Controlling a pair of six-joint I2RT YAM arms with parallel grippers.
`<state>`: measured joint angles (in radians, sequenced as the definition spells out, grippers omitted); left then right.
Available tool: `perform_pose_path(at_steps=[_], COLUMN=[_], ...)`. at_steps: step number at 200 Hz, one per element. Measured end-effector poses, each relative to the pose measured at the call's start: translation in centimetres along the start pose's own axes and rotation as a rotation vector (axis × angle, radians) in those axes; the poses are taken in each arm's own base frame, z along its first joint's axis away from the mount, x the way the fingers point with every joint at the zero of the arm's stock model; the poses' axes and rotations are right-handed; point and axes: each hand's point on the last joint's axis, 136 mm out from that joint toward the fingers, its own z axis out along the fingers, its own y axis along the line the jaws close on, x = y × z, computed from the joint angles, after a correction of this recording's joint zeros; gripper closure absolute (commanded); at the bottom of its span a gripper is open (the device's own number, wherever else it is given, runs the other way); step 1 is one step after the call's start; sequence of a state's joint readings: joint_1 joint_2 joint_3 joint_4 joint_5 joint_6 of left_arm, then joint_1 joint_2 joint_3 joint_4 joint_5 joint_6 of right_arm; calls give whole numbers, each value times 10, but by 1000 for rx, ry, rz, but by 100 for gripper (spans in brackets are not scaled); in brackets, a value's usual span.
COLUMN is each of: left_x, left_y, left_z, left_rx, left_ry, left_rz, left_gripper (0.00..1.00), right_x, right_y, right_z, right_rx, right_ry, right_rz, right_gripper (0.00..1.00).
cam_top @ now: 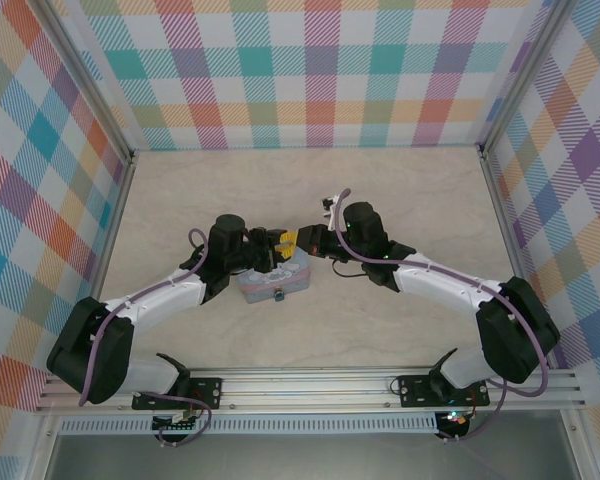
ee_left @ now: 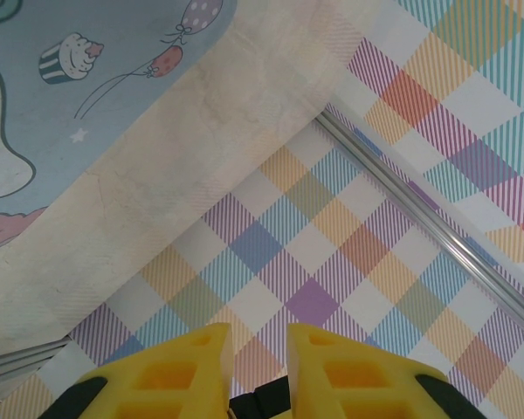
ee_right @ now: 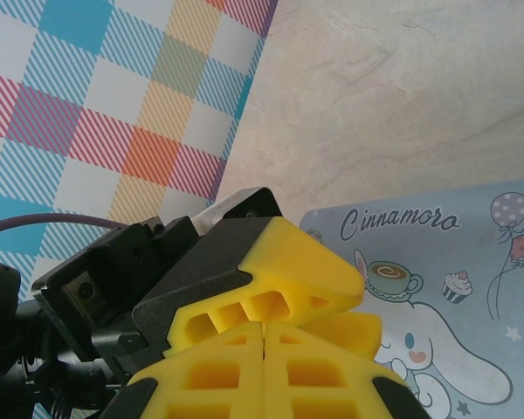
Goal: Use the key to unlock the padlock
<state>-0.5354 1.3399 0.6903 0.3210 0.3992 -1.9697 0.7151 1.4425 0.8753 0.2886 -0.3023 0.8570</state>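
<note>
Both grippers meet above the pastel-blue cartoon tin (cam_top: 263, 288), left gripper (cam_top: 276, 243) tip to tip with right gripper (cam_top: 298, 243). In the left wrist view my left gripper (ee_left: 259, 336) has its yellow fingers a little apart, and the plaid wall and a dark piece show through the gap. My right gripper (ee_right: 264, 327) is shut, its fingers pressed seam to seam. It sits right by the left arm's yellow finger (ee_right: 297, 262). No key shows between either pair of fingers. A small dark piece (cam_top: 278, 294) hangs at the tin's near side, too small to tell whether it is the padlock.
The tin lid (ee_right: 437, 288) with its cartoon print lies to the right of my right fingers, and its corner (ee_left: 35, 105) reaches into the left wrist view. Plaid walls (cam_top: 320, 70) with metal rails (ee_left: 419, 209) close in the beige table (cam_top: 400, 200) on three sides.
</note>
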Motion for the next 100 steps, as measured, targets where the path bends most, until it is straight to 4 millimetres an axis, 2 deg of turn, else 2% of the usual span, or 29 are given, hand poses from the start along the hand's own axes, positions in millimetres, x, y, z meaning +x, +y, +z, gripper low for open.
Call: perform_pose_path(at_steps=[63,100], left_x=[0,-2], left_y=[0,1], left_z=[0,-2], left_rx=[-1,-15], left_ry=[-1,-34], left_rz=[0,32], left_gripper=[91,94], right_x=[7,9], right_y=[-10,-13], right_z=[-1,-7], right_rx=[29,28], right_ry=[9,-2], right_rz=[13,30], right_gripper=[100,97])
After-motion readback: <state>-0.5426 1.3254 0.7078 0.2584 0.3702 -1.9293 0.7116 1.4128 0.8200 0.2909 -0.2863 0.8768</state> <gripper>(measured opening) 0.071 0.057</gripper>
